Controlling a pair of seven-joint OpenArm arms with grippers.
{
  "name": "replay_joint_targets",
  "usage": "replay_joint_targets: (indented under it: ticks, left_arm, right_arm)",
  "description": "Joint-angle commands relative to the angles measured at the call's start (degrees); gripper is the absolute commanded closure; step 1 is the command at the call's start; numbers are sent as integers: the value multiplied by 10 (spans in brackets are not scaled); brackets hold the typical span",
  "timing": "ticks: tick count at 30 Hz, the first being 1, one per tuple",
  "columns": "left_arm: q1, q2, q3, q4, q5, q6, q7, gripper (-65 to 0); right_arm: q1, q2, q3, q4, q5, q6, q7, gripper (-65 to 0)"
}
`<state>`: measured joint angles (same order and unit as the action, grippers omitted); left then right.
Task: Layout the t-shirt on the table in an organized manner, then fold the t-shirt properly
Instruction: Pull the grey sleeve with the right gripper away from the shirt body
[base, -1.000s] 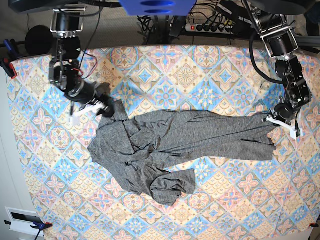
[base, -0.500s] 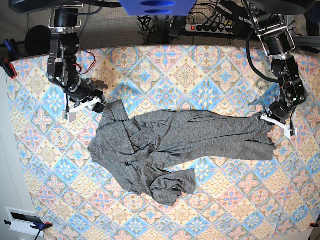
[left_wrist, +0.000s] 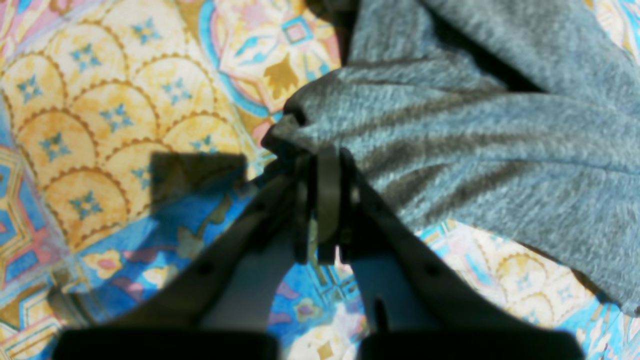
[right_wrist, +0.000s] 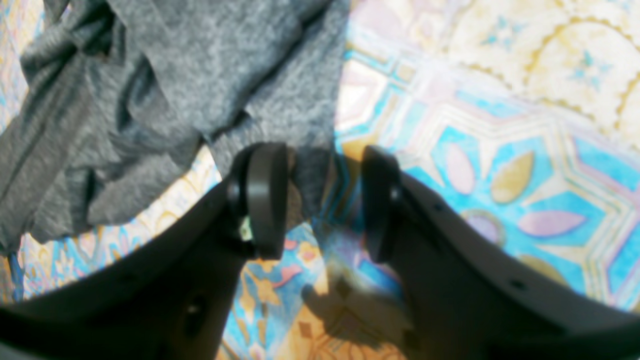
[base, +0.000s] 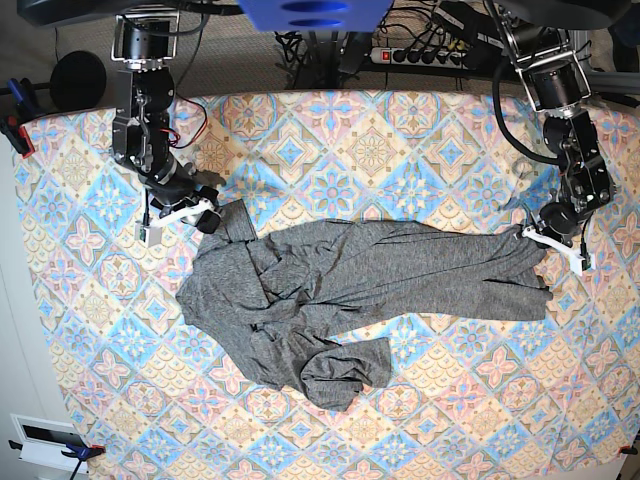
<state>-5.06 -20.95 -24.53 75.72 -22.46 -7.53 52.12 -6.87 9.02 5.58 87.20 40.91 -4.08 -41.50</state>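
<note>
With the left gripper (left_wrist: 320, 200) pinching the shirt's (base: 340, 290) edge and the right gripper (right_wrist: 320, 200) spread over its far corner, the shirt lies bunched mid-table (base: 420, 130), so a one-sided pull may just drag it.

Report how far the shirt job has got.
Done: little. The t-shirt lies on the table, stretched sideways but bunched and twisted at one end. In hand: the left gripper is shut on a shirt corner; the right gripper stands open at the other end's edge. Left: spreading it flat, then all folding.
</note>
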Motion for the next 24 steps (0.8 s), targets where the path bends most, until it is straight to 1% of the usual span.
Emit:
replay_joint_targets:
  ticks: [1, 4, 9, 13, 19, 20, 21, 22, 24]
  left_arm:
    - [-9, -10, -3, 11, -4, -1, -10, -24]
    - [-9, -10, -3, 11, -4, -1, -10, -24]
    - [-10, -10, -3, 11, -4, -1, -10, -24]
    - [-11, -10, -3, 11, -4, -1, -10, -24]
    - [-12, -10, -3, 11, -4, -1, -10, -24]
    - [-12, -10, -3, 11, -4, -1, -10, -24]
    - [-12, -10, -3, 11, -4, -1, -10, -24]
    - [-12, -10, -3, 11, -4, -1, -10, -24]
    - [-12, -10, -3, 11, -4, -1, -10, -24]
  right_arm:
    - [-4, -11, -4, -6, -2, -5, -36, -238]
    - [-3, -19, -4, -9, -2, -5, -36, -238]
    - [-3, -19, -8, -10, -2, -5, -36, -238]
    - [-3, -19, -47, -10, -2, -5, -36, -236]
    - [-3, -19, -74, -9, -2, -5, -36, -231]
    - [-3, -19, -78, -6, -2, -5, -36, -215]
    - [-4, -19, -84, -4, -2, -5, -36, -178]
    - [-6, -19, -88, -3, -2, -5, -36, -130]
    - [-7, -19, -90, 0, -2, -5, -36, 0]
